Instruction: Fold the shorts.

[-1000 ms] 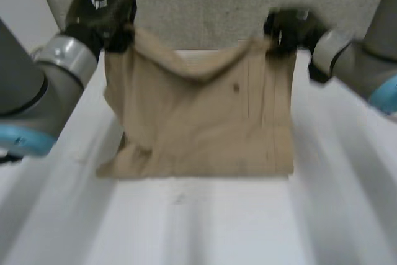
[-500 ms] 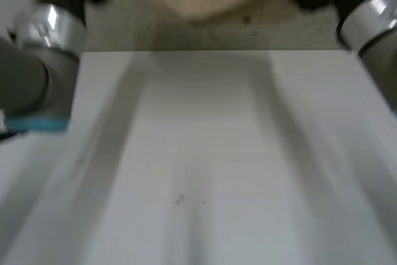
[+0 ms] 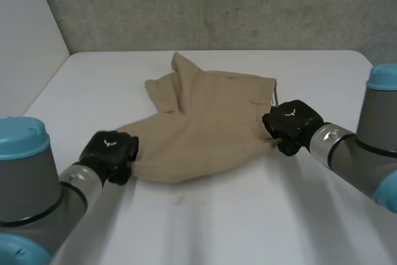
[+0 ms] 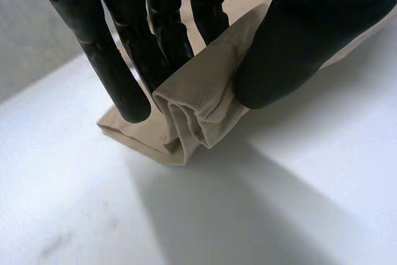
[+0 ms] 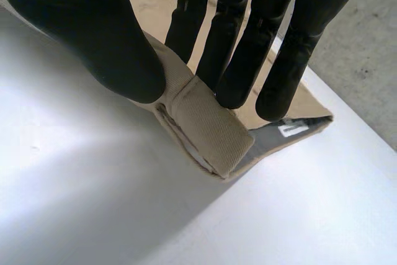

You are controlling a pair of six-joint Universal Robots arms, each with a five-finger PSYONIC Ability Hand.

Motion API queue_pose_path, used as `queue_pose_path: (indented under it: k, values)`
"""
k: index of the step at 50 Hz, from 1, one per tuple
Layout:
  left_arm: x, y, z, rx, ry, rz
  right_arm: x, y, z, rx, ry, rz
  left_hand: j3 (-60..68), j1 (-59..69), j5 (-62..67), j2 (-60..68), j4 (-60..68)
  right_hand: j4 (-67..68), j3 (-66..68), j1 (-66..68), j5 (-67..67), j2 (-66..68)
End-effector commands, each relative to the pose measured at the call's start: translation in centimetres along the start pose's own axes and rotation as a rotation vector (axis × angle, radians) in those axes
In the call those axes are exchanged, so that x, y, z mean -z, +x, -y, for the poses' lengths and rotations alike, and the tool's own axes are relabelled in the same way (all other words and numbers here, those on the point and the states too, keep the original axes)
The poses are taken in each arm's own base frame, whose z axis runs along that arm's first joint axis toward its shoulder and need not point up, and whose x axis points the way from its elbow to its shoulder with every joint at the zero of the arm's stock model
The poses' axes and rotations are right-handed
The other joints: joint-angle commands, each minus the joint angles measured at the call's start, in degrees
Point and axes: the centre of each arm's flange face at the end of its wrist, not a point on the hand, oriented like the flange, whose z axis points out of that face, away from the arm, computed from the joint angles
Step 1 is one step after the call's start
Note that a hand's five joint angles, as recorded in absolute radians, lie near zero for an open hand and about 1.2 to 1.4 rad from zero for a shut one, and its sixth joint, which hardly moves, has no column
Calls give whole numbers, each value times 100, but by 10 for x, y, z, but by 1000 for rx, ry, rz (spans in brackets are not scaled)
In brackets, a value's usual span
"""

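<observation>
Rough grey wall (image 3: 217,4) at the back, white tabletop (image 3: 205,228) under everything — and on it the tan woven-cloth shorts (image 3: 205,122), lying rumpled near the middle with a flap standing up at the far edge. In the head view the backs of my hands cover both grips. My left hand (image 3: 110,153) is at the near left edge of the shorts. Its fingers (image 4: 124,54) and thumb pinch a bunched fold there, though I cannot tell whether it is hem or side seam. My right hand (image 3: 290,125) is at the right edge, fingers and thumb clamped on a thick doubled band — a small white label (image 5: 290,130) peeks from the grey lining just beside them. Both pinched spots are held low, just above the tabletop. Between my hands the near edge of the cloth runs in a curve.
</observation>
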Motion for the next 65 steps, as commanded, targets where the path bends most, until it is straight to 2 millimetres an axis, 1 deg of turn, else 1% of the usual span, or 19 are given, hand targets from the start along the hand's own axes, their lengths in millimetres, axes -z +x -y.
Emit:
queue_pose_path:
  k: [1, 4, 7, 20, 23, 31, 33, 36, 38, 39, 45, 46, 49, 50, 53, 55, 59, 61, 65]
  values:
    - [25, 10, -18, -3, -131, -54, 29, -17, -6, 5, -61, 44, 1171, 1580, 1469, 1128, 1122, 1163, 1236, 2390, 1338, 1269]
    - [32, 14, -22, -11, -159, -68, 35, -21, -10, 13, -97, 70, 1171, 1580, 1469, 1128, 1122, 1163, 1236, 2390, 1338, 1269]
    - [44, 14, -22, -11, -184, -77, 61, -34, -18, 85, -215, 166, 1171, 1580, 1469, 1128, 1122, 1163, 1236, 2390, 1338, 1269]
    - [112, 16, -6, -15, -213, -114, 127, -63, -31, 230, -386, 376, 1171, 1580, 1469, 1128, 1122, 1163, 1236, 2390, 1338, 1269]
    - [129, 23, -9, -37, -216, -146, 137, -69, -35, 244, -411, 418, 1171, 1580, 1469, 1128, 1122, 1163, 1236, 2390, 1338, 1269]
    - [137, 32, -17, -55, -241, -189, 139, -75, -42, 276, -410, 436, 1171, 1580, 1469, 1128, 1122, 1163, 1236, 2390, 1338, 1269]
    - [137, 32, -17, -55, -244, -191, 136, -74, -42, 281, -393, 425, 488, 896, 785, 445, 439, 1163, 1236, 2390, 1338, 1269]
    - [134, 32, -15, -57, -233, -189, 132, -73, -41, 291, -359, 406, -2216, -1808, -1919, -2259, -2265, 1163, 1236, 2390, 1338, 1269]
    - [133, 32, -14, -59, -229, -187, 129, -72, -40, 290, -336, 393, -2991, -2582, -2693, -3033, -3039, 1163, 1236, 2390, 1338, 1269]
    - [129, 31, -11, -62, -213, -181, 128, -72, -39, 290, -329, 389, -3948, -3539, -3650, -3990, -3996, 1163, 1236, 2390, 1338, 1269]
    - [110, 22, 21, -105, -53, -127, 124, -71, -38, 295, -291, 370, -4428, -4020, -4131, -4471, -4477, 1163, 1236, 2390, 1338, 1269]
    - [101, 15, 38, -124, 36, -88, 124, -71, -38, 296, -289, 368, -4495, -4086, -4197, -4538, -4543, 1163, 1236, 2390, 1338, 1269]
    - [88, 6, 54, -130, 117, -39, 122, -70, -38, 293, -278, 357, -4496, -4087, -4198, -4538, -4544, 1163, 1236, 2390, 1338, 1269]
    - [75, 2, 59, -134, 152, -18, 121, -70, -38, 290, -277, 354, -4479, -4070, -4181, -4522, -4527, 1163, 1236, 2390, 1338, 1269]
    - [61, 0, 62, -139, 176, -6, 121, -70, -37, 286, -272, 349, -4479, -4070, -4181, -4521, -4527, 1163, 1236, 2390, 1338, 1269]
    - [33, -2, 69, -154, 216, 12, 120, -70, -37, 284, -268, 344, -4496, -4087, -4198, -4538, -4544, 1163, 1236, 2390, 1338, 1269]
    - [7, -2, 69, -175, 216, 13, 119, -70, -38, 279, -265, 338, -4496, -4087, -4198, -4538, -4544, 1163, 1236, 2390, 1338, 1269]
    - [-22, 0, 66, -223, 183, 1, 118, -70, -38, 277, -261, 335, -4462, -4053, -4164, -4505, -4511, 1163, 1236, 2390, 1338, 1269]
    - [-62, 5, 55, -302, 133, -31, 117, -69, -38, 281, -253, 328, -4395, -3986, -4097, -4438, -4444, 1163, 1236, 2390, 1338, 1269]
